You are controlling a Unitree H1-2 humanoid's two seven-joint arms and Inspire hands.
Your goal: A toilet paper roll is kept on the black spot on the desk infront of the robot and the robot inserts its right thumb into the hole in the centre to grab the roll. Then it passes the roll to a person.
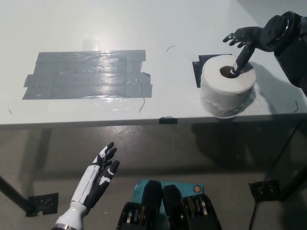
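Note:
A white toilet paper roll (227, 92) stands upright on a black patch (197, 71) near the front edge of the white desk (144, 28), right of centre. My black right hand (245, 40) hovers at the roll's far right, fingers spread apart, with its thumb angled down so that the tip reaches the rim of the centre hole (227, 72). The other fingers stay off the roll. My white left hand (94, 180) rests open below the desk edge at the lower left, holding nothing.
A large patch of grey tape (88, 74) covers the desk's left half. A small black tab (168, 120) sits on the front edge. Below the desk lie the grey floor, black desk feet (42, 203) and a cable at the right.

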